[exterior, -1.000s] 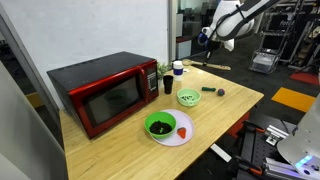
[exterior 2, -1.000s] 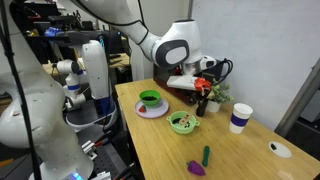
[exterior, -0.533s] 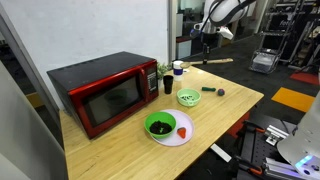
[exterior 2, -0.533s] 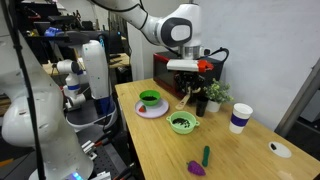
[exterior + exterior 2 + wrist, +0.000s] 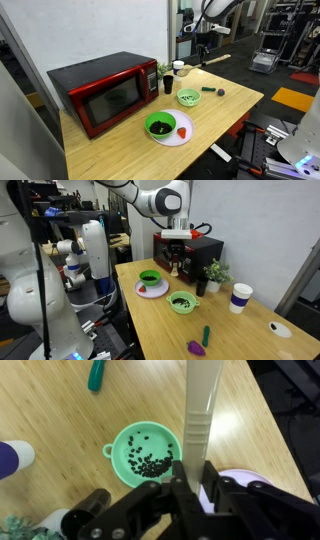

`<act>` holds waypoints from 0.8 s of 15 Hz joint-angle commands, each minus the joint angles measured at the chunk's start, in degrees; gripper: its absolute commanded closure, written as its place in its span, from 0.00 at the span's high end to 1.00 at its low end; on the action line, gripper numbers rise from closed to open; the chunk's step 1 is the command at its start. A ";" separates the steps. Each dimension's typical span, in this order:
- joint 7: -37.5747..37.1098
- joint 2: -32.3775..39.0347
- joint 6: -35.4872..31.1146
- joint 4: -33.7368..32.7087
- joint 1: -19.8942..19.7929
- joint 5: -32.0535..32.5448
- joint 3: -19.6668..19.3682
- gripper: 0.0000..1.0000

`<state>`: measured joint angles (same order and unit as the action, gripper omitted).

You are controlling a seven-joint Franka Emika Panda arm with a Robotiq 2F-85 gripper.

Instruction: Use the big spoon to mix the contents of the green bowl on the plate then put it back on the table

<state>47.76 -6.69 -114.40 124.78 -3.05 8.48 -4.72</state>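
The big spoon [image 5: 201, 405] has a pale handle, and my gripper [image 5: 196, 468] is shut on it. In both exterior views the gripper [image 5: 203, 46] [image 5: 172, 256] hangs high above the table [image 5: 235, 105] with the spoon [image 5: 219, 60] pointing down. The green bowl [image 5: 160, 125] [image 5: 150, 278] holds dark contents [image 5: 160, 127] and sits on the pale pink plate [image 5: 180, 134] [image 5: 153, 290], well below the gripper and apart from it. The wrist view shows only an edge of the plate [image 5: 241, 478]; the green bowl is out of that view.
A paler lime-green bowl [image 5: 145, 452] [image 5: 188, 98] [image 5: 183, 303] with dark beans lies under the spoon. A red microwave [image 5: 105, 92], a black cup [image 5: 167, 84], a white cup [image 5: 240, 297], a small plant [image 5: 213, 275], a green item [image 5: 210, 90] and a purple item [image 5: 197, 349] stand around.
The gripper has carried the spoon a short way over the table to above the lime-green bowl. Its jaws have stayed shut on the handle.
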 commanded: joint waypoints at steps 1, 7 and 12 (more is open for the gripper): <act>3.21 -2.49 1.20 2.25 2.77 2.81 2.46 0.06; 5.63 -3.78 0.35 4.77 7.79 3.93 6.73 0.06; 5.44 -3.37 -1.14 6.62 11.07 5.67 9.86 0.06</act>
<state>52.04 -9.04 -114.12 129.36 6.86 12.38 3.89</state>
